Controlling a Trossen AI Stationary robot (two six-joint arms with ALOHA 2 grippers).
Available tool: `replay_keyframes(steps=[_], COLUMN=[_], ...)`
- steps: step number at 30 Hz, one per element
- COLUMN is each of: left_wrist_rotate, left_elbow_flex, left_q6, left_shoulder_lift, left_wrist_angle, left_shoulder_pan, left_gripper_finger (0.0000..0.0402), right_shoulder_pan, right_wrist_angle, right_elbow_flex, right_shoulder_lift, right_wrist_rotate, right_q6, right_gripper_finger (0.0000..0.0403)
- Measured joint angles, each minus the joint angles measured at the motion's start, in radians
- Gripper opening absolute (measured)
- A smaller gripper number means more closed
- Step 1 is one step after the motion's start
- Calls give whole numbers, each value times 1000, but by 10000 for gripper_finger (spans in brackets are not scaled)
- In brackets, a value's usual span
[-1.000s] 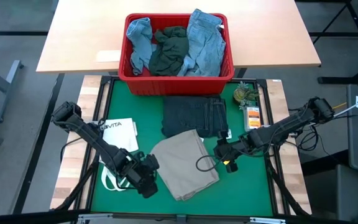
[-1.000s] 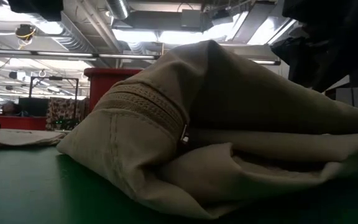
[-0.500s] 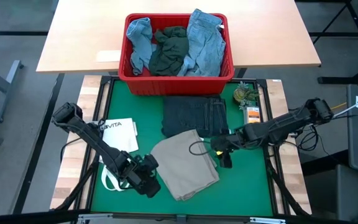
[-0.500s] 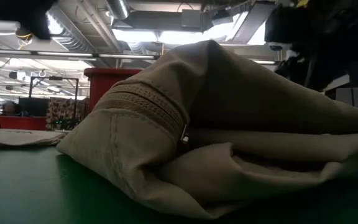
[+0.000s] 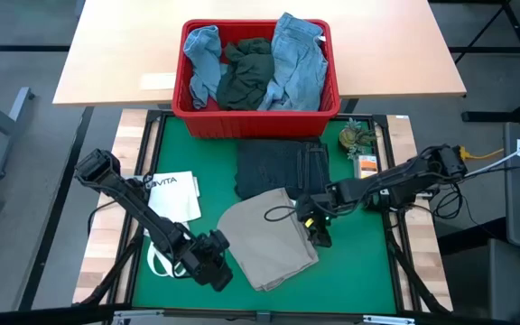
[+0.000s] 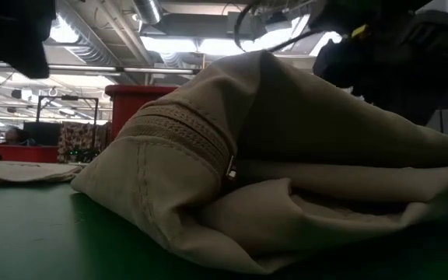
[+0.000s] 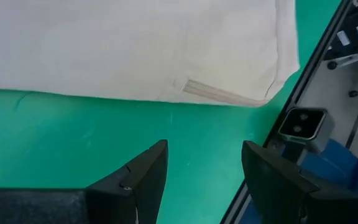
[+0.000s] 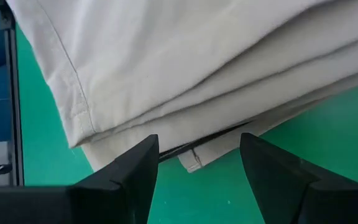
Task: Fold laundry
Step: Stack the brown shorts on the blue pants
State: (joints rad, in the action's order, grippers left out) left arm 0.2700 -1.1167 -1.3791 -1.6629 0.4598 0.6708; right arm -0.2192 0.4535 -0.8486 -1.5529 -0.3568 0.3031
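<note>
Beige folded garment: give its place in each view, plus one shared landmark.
High view: beige folded garment lies front centre of the mat.
Low view: it fills the middle and right.
Left wrist view: across the far part.
Right wrist view: stacked folds just ahead.
Shared landmark: green mat, seen in all four.

1. I count two garments folded on the green mat: one beige piece (image 5: 269, 237) and one dark navy jeans (image 5: 281, 168), edges touching.
2. One red bin (image 5: 255, 116) past the mat, with what I make out as three pieces in it: one light blue denim piece, one dark green-grey piece (image 5: 246, 72), one pair of faded denim jeans (image 5: 298, 59). Can't rule out more underneath.
3. One white tote bag (image 5: 174, 200) by my left arm.
4. Two arms, so two grippers: left gripper (image 5: 227, 262) and right gripper (image 5: 309, 224), both spread wide with nothing in them.
5. Two small items near the mat's corner: one greenish clump (image 5: 357, 137), one orange-and-white packet (image 5: 366, 166).
</note>
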Motion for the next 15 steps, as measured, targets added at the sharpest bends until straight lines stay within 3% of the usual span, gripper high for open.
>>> replay_keyframes(steps=[15], left_wrist_rotate=[2], left_elbow_flex=[1], left_q6=[1], left_shoulder_lift=[0], left_wrist_angle=[-3], left_shoulder_pan=[0], left_gripper_finger=[199], right_shoulder_pan=[-1], right_wrist_angle=[49], right_elbow_flex=[0], right_shoulder_lift=[-47], right_wrist_rotate=[3], right_q6=[67], right_gripper_finger=[225])
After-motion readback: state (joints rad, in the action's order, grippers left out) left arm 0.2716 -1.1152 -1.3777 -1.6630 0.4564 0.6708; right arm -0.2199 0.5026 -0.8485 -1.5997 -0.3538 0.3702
